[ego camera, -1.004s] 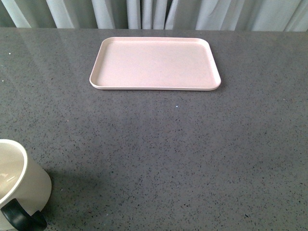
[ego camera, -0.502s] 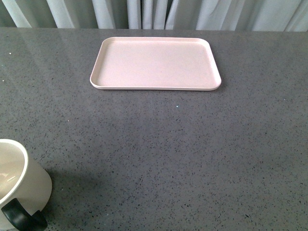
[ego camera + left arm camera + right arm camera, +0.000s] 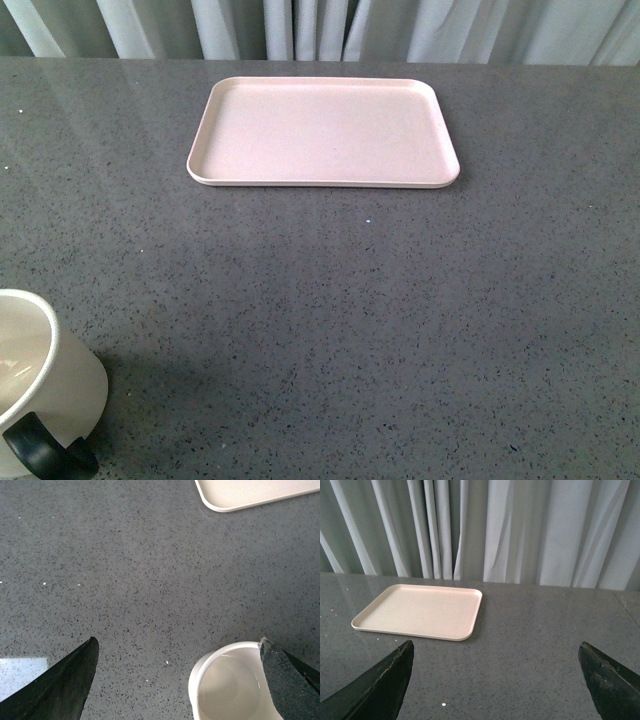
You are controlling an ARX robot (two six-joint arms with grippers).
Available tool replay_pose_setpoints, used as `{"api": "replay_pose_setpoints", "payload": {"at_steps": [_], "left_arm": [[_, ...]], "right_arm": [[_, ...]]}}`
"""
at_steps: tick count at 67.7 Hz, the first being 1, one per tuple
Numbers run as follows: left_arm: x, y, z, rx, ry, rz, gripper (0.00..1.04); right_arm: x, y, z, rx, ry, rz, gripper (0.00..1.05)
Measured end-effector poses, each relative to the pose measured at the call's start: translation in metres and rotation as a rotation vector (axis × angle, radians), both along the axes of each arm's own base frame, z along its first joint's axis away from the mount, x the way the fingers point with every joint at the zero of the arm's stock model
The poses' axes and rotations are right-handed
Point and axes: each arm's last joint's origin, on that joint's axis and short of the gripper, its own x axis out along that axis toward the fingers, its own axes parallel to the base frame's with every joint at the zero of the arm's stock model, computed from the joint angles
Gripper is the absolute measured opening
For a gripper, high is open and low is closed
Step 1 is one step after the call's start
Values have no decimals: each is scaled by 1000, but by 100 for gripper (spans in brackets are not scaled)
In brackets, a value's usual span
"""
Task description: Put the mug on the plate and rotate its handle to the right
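The white mug (image 3: 40,385) stands upright at the near left corner of the grey table, cut off by the frame edge, its black handle (image 3: 45,455) facing the robot. The pale pink plate (image 3: 322,132) lies empty at the far middle. Neither gripper shows in the front view. In the left wrist view the open left gripper (image 3: 177,677) hangs above the table with the mug's rim (image 3: 235,685) just inside one finger (image 3: 287,680); a corner of the plate (image 3: 250,492) shows too. The right gripper (image 3: 495,680) is open and empty, with the plate (image 3: 420,611) well ahead of it.
The grey speckled table (image 3: 400,320) spreads between mug and plate. Pale curtains (image 3: 520,530) hang behind the table's far edge.
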Motion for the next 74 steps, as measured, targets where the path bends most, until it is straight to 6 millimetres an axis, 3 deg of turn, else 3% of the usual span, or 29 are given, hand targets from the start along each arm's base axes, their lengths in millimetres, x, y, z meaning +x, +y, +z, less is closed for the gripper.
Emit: {"api": "replay_pose_setpoints", "payload": {"at_steps": [14,35,74], "left_arm": [[2,1,-11,8,54,-65,96],[4,18,-27,35,151,-50,96],[12,11,-35,48,261,-132,96]], "right_arm": [[0,0,0,0,0,0,96],[0,0,0,0,0,0,96],[0,0,0,0,0,0,96]]}}
